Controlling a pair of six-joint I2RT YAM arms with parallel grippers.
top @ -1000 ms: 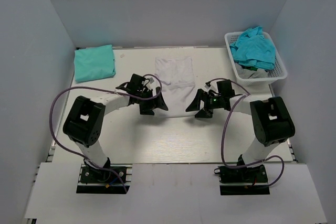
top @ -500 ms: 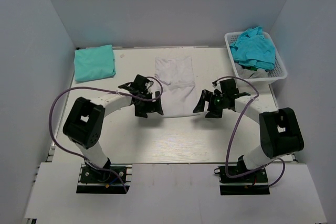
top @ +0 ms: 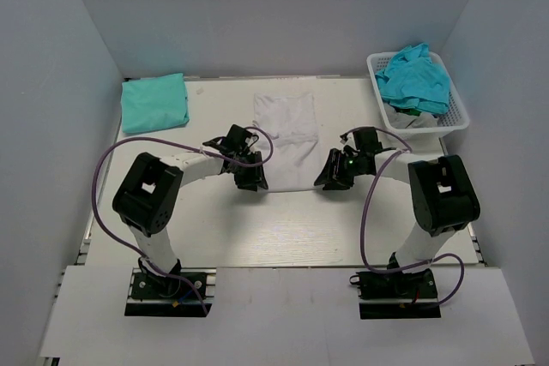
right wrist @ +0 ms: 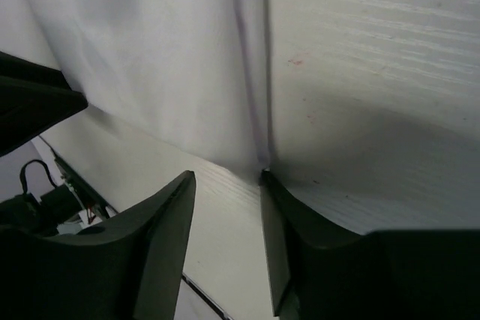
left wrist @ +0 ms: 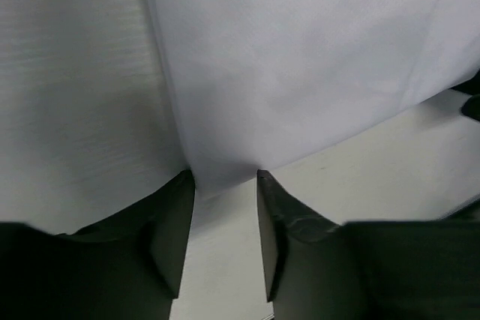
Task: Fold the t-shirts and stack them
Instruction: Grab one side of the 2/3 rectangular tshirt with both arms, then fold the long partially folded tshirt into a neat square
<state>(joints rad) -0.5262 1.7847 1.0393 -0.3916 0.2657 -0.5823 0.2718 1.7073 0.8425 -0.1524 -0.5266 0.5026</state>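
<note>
A white t-shirt lies folded into a long strip in the middle of the table. My left gripper is down at its near left corner, my right gripper at its near right corner. In the left wrist view the white t-shirt ends in a corner that reaches between the tips of the left gripper, whose jaws stand apart. In the right wrist view the white t-shirt has its corner just off the right-hand fingertip of the right gripper, also with a gap between the fingers. A turquoise t-shirt lies folded at the back left.
A white lattice basket at the back right holds crumpled turquoise t-shirts. Grey walls close in the table on three sides. Purple cables loop off both arms.
Both grippers have come inward and down to the near corners of the white t-shirt, and their jaws have narrowed from wide open.
</note>
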